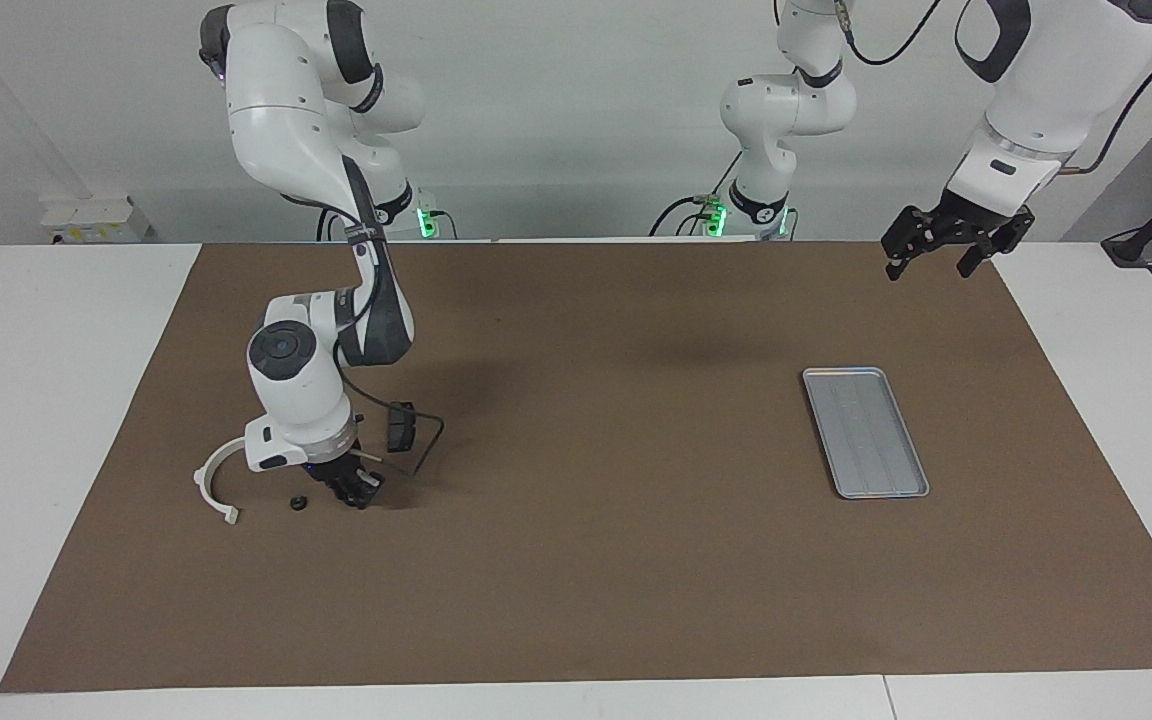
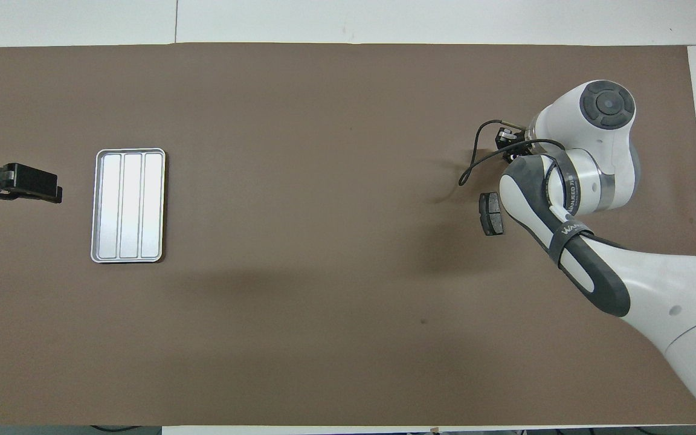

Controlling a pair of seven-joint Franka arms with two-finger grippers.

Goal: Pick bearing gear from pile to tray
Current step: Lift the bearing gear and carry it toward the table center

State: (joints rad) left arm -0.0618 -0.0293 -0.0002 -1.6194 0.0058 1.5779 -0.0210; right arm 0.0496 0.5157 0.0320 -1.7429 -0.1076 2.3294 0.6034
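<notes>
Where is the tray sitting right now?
The tray lies flat on the brown mat toward the left arm's end of the table, apart from the pile; the left gripper hangs nearby.

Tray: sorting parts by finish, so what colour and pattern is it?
Light grey tray with lengthwise ribs; clearest in the overhead view.
</notes>
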